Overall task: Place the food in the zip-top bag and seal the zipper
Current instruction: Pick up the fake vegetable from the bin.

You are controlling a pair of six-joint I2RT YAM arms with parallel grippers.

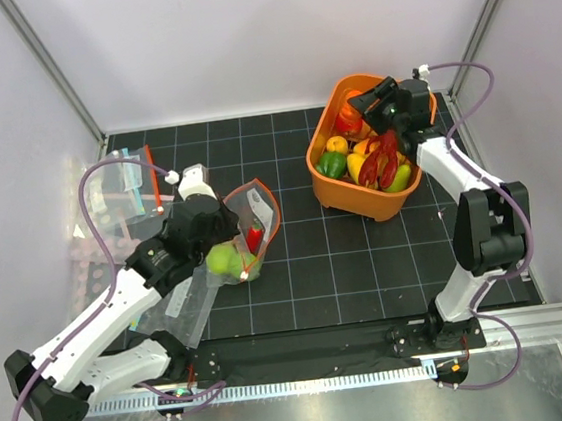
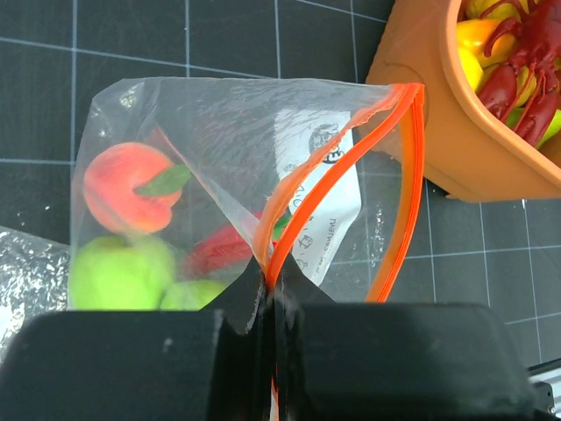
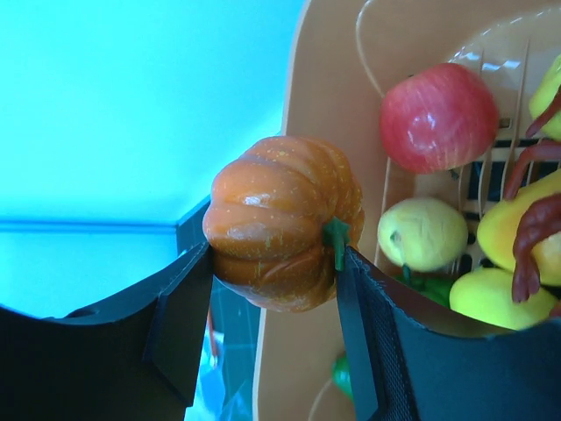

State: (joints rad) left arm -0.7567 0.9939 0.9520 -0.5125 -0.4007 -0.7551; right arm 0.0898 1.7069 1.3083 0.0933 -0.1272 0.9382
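Note:
My left gripper [image 1: 225, 234] is shut on the orange-red zipper [image 2: 289, 206] of the clear zip-top bag [image 2: 219, 132] and holds its mouth open. Inside the bag lie a peach [image 2: 123, 186], green fruits [image 2: 118, 274] and a red piece [image 2: 219, 250]; its white label [image 2: 329, 202] shows through. My right gripper [image 3: 273, 256] grips an orange pumpkin [image 3: 282, 219] and holds it over the far left of the orange basket [image 1: 330, 180]. In the top view the pumpkin [image 1: 350, 117] sits under the right gripper [image 1: 364, 113]. More food [image 1: 368, 157] fills the basket.
A second clear bag with a teal-blue edge [image 1: 123, 192] lies at the far left. A red toy lobster [image 1: 384, 157] lies on the basket's food. White enclosure walls stand at the back and both sides. The basket rim [image 2: 438, 132] shows to the right of the held bag.

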